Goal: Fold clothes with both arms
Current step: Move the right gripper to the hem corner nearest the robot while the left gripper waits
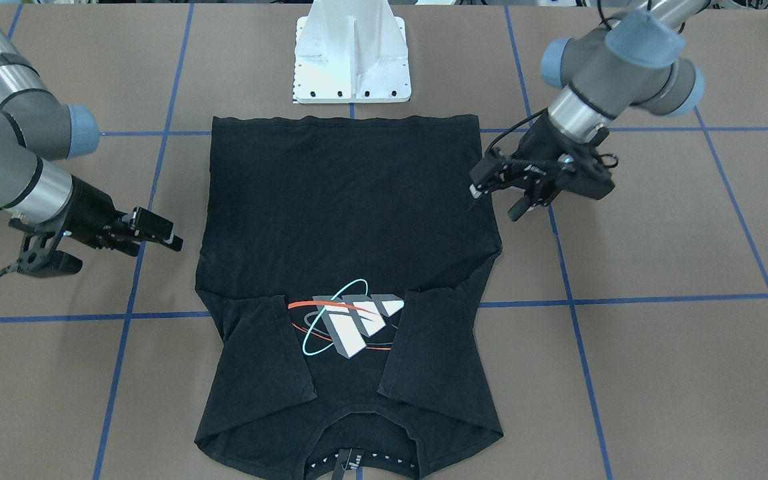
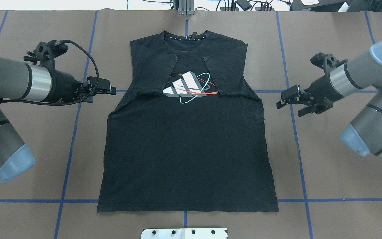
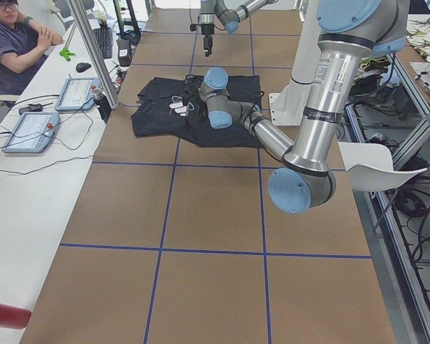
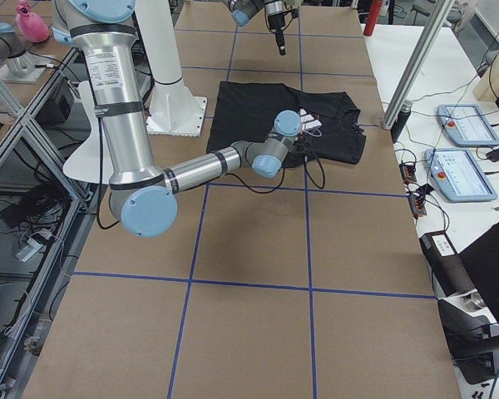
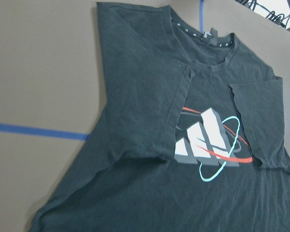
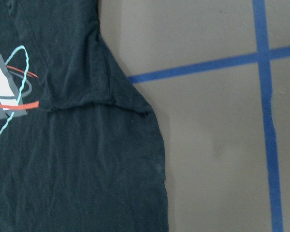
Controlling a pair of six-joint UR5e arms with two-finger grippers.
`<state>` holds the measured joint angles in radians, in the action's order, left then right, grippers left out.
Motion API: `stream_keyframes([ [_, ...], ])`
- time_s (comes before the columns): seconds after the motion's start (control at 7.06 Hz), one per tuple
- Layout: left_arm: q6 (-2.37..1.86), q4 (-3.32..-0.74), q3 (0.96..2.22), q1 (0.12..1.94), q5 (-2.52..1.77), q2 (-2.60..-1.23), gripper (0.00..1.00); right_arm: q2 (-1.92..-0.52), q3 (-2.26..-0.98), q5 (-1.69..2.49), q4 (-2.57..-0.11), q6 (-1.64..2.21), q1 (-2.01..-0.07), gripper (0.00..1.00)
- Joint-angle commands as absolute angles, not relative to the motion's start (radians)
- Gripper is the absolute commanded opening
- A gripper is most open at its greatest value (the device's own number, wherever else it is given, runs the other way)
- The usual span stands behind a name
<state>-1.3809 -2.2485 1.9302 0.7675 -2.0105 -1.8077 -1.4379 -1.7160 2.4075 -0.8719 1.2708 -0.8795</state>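
Observation:
The black T-shirt [image 2: 184,149] lies flat on the brown table with its print up and collar at the far edge. Both sleeves are folded inward beside the white-bar print [image 2: 186,87]. My left gripper [image 2: 109,89] hovers just off the shirt's left side at armhole height, open and empty; in the front-facing view the left gripper [image 1: 496,201] is at the shirt's [image 1: 351,213] right edge. My right gripper [image 2: 288,105] hangs a little clear of the shirt's right side, open and empty, and the right gripper [image 1: 169,239] appears at the left. The wrist views show the shirt and some of the table.
The white pedestal base [image 1: 352,60] stands just behind the shirt's hem. Blue tape lines [image 2: 73,132] grid the table. A person [image 3: 14,39] sits at a side bench with control tablets [image 3: 30,130].

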Motion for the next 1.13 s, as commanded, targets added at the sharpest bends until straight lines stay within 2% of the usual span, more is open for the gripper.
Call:
stream_keyframes([
  [0.0, -1.382, -2.246, 1.971, 0.762, -2.005, -1.795, 0.99, -1.575, -1.822, 2.405, -0.87, 1.38, -0.775, 1.0],
  [0.71, -1.379, -2.246, 1.98, 0.759, -1.999, -1.813, 0.99, -1.566, -1.844, 2.289, -0.857, 1.422, -0.412, 1.0],
  [0.99, -1.379, -2.246, 1.982, 0.759, -1.997, -1.815, 0.99, -1.58, -1.861, 2.278, -0.857, 1.424, -0.379, 0.99],
])
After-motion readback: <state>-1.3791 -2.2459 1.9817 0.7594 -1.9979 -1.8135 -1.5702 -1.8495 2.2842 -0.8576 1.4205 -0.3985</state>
